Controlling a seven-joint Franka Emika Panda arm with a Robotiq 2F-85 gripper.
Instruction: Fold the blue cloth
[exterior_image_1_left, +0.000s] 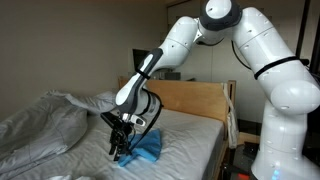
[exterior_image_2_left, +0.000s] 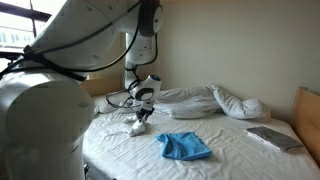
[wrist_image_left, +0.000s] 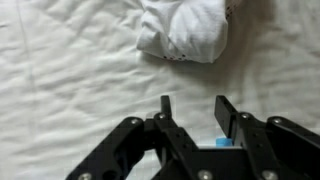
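**A:** Where is the blue cloth (exterior_image_2_left: 185, 147)?

**B:** It's on the bed (exterior_image_2_left: 240, 152), out on the open sheet. In an exterior view it sits at about 4 o'clock from the gripper (exterior_image_2_left: 141, 119). It is well clear of the duvet (exterior_image_1_left: 40, 125).

**A:** Is the hand on it?

**B:** No. In the wrist view the gripper (wrist_image_left: 194, 102) has its fingers apart with bare sheet between them and nothing pinched. A sliver of blue (wrist_image_left: 223, 142) shows low down by the finger bases, at 5 o'clock of the gap. In an exterior view the gripper (exterior_image_1_left: 120, 148) hangs just beside the cloth (exterior_image_1_left: 148, 150), at its 10 o'clock edge.

**A:** What's the white lump?

**B:** That's a white bundle (wrist_image_left: 185, 30), at 12 o'clock from the fingertips. It isn't part of the job.

**A:** How far along is the fold?

**B:** The cloth doesn't lie as a spread square. It looks drawn in, with what seems to be a second layer along one side. I'd judge that at least one fold is already in. The outline is rumpled and uneven, though, and I can't tell whether the corners meet.

**A:** What's left?

**B:** Probably squaring it up or adding another fold, if a neater result is wanted.
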